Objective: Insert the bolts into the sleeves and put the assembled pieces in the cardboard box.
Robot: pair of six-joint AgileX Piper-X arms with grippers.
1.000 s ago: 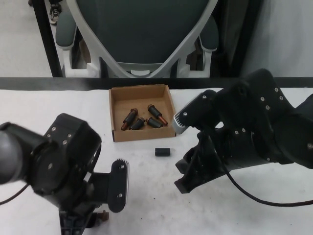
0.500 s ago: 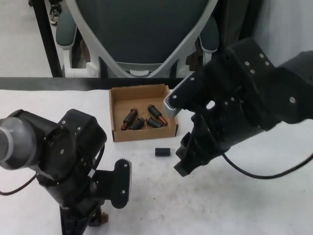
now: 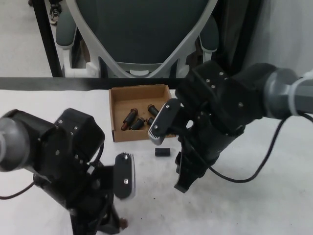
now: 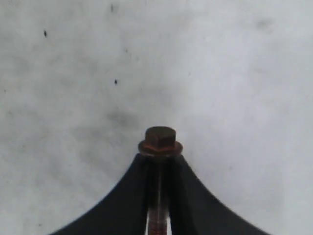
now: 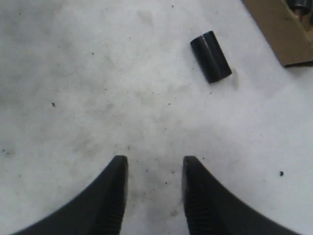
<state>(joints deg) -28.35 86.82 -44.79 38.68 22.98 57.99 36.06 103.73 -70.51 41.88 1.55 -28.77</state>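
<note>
Left end effector [image 4: 159,164] pinches bolt [image 4: 160,139] just under head. Right end effector [image 5: 154,161] spread, near lone sleeve [image 5: 211,57] lying on bench [image 3: 244,205] beside cardboard box [image 3: 117,95]. Best: grab sleeve across middle, keep hole clear for bolt.

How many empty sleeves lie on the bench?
1. The sleeve lies on the bench just in front of the box, beyond the open right gripper. The arms may hide others.
</note>
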